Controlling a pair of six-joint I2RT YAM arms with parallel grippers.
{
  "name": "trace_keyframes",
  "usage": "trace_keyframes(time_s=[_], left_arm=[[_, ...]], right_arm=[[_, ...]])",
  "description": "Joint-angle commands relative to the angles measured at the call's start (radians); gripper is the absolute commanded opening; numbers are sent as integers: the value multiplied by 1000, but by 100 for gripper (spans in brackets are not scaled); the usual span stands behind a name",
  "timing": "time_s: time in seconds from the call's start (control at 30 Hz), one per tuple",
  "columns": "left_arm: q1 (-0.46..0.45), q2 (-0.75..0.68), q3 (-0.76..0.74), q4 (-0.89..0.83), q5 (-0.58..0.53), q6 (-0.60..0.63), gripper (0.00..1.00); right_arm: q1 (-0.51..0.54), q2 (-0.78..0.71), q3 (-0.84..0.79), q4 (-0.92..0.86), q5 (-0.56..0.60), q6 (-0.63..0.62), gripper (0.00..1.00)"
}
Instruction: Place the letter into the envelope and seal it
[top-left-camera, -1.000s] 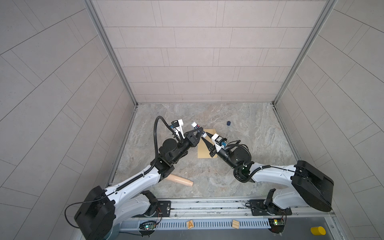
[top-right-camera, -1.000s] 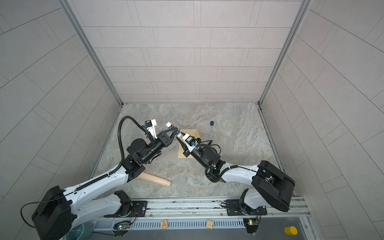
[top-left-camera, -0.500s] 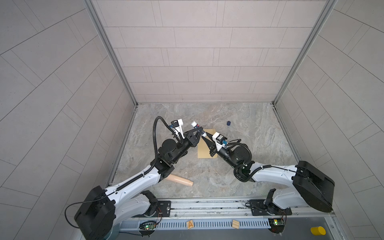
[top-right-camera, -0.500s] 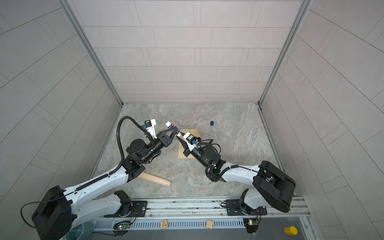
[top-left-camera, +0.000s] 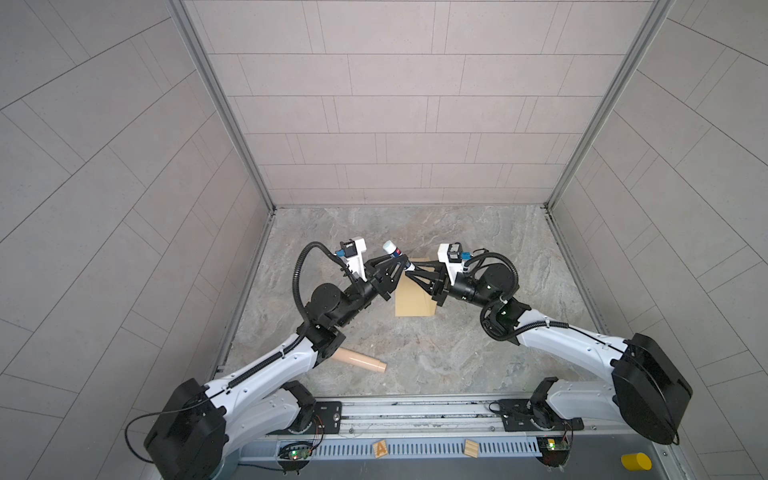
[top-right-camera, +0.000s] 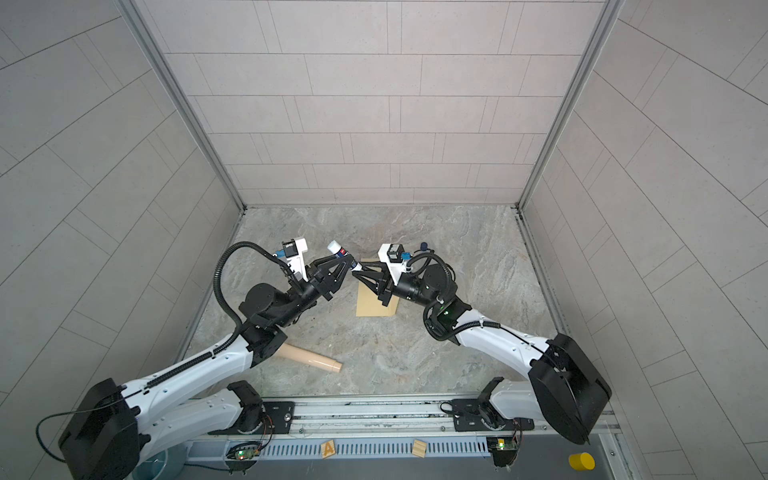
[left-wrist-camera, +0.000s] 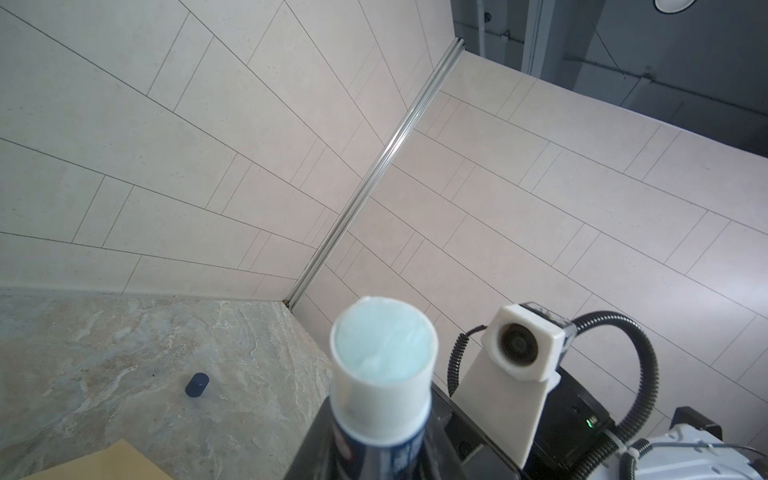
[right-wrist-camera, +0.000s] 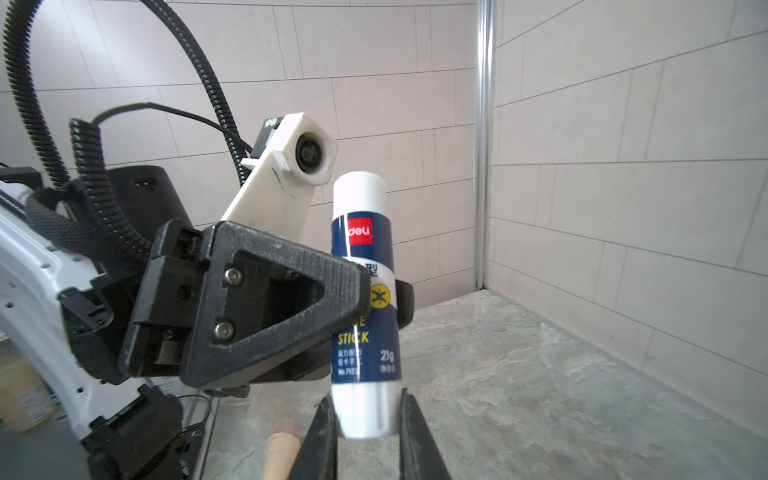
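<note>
The envelope is a plain tan rectangle lying flat on the marbled table, a little below the middle of the frame in both top views. Its far end is covered by the two claws meeting above it, so no flap or mark can be made out. In the left wrist view only one corner pokes in at the bottom left edge.

Counted: one envelope, one glue stick, one dark blue cap, one beige tube, two wooden blocks and one yellow cylinder at the lower right.

The left gripper is clamped across the blue-labelled middle of the glue stick, which stands upright and uncapped, its pale blue glue face filling the lower centre of the left wrist view. The right gripper has its fingers closed against both sides of the stick's white base, at the bottom edge of the right wrist view.

The cap lies on the table at the lower left of the left wrist view; in a top view it is hidden behind the right arm's wrist camera. The beige tube is partly under the left arm, and only its tip shows in the right wrist view
</note>
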Motion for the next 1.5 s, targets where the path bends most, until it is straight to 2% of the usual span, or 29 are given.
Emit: trace_keyframes(time_s=[0.0,0.13,0.2,0.27,0.37,0.53,0.63,0.77,1.07,1.27,1.47], left_arm=[[-16,-6,-12,9,151,57,0],[-17,-9,-10,-12,94,38,0],[-17,-6,-6,-35,23,-6,0],[-17,7,3,-41,-29,-82,0],[-17,26,14,-28,-61,-167,0],[-17,42,12,19,-72,-218,0],[-17,36,10,15,-75,-218,0],[-17,30,3,12,-80,-217,0],[-17,25,1,1,-87,-204,0],[-18,26,2,1,-84,-204,0],[-18,35,6,4,-77,-206,0]], right_arm=[[-10,-23,51,-55,-158,60,18],[-6,-39,47,-95,-94,-1,20],[10,-52,34,-114,-15,-56,31],[61,-73,14,-166,132,-192,44],[168,-89,-9,-209,386,-410,56],[277,-57,-57,-71,656,-541,56],[305,-42,-103,47,742,-572,55],[315,-38,-116,96,773,-589,50],[319,-57,-128,101,773,-580,46],[320,-58,-123,104,783,-574,36],[320,-60,-119,114,793,-555,34]])
